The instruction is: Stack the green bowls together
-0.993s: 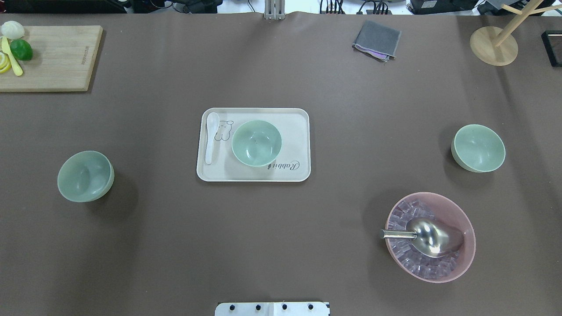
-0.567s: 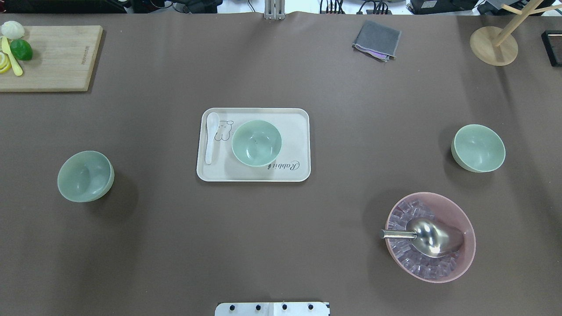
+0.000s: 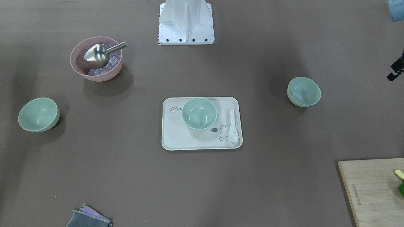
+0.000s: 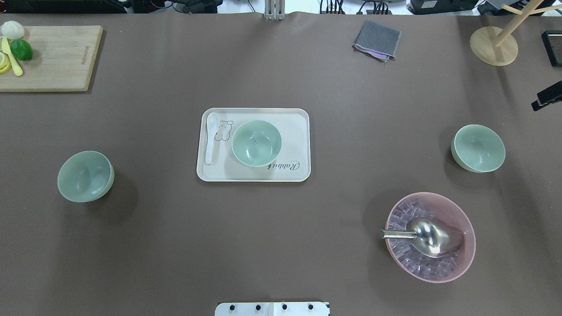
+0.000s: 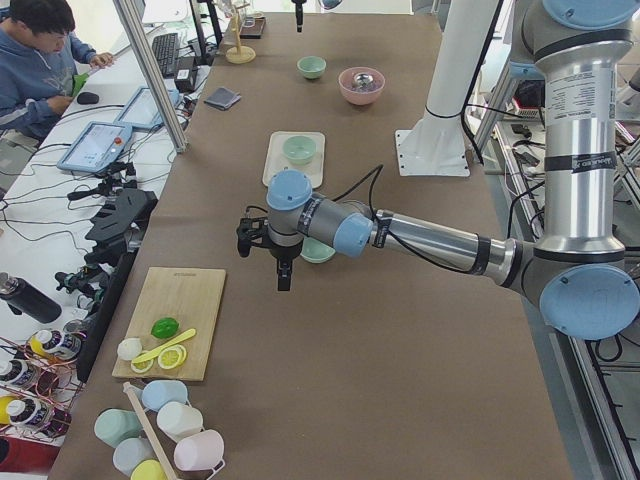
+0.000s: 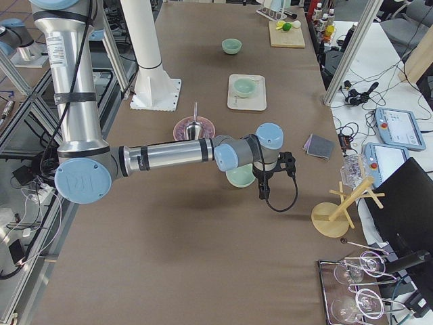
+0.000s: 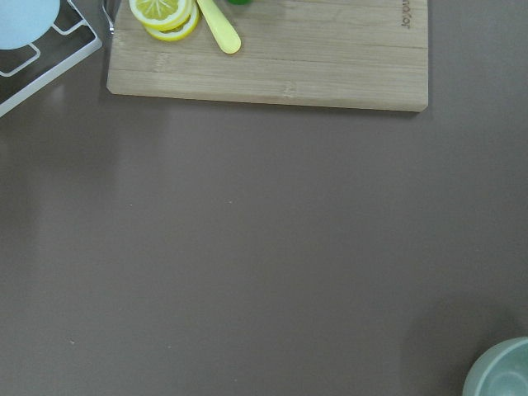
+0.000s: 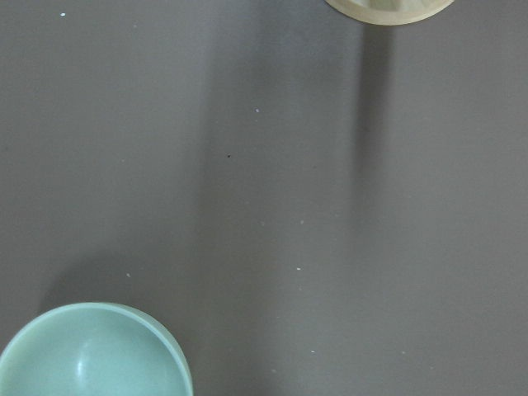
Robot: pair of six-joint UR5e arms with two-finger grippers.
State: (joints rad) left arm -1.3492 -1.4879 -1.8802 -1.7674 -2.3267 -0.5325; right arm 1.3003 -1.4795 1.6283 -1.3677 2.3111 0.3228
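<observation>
green bowls unstacked: one on tray, others at 3 and 9 o'clock. left gripper, right gripper aloft; can't tell if parted.

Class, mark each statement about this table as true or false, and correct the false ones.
1. The three pale green round bowls are already stacked. False: they stand apart. The middle bowl is on the cream rectangular tray. The left bowl and the right bowl are on the brown table.
2. A white spoon lies on the tray beside the middle bowl. True.
3. The large pink bowl holds a metal scoop on clear cubes. True.
4. The folded grey cloth lies on the tray. False: it lies on the table near the far edge.
</observation>
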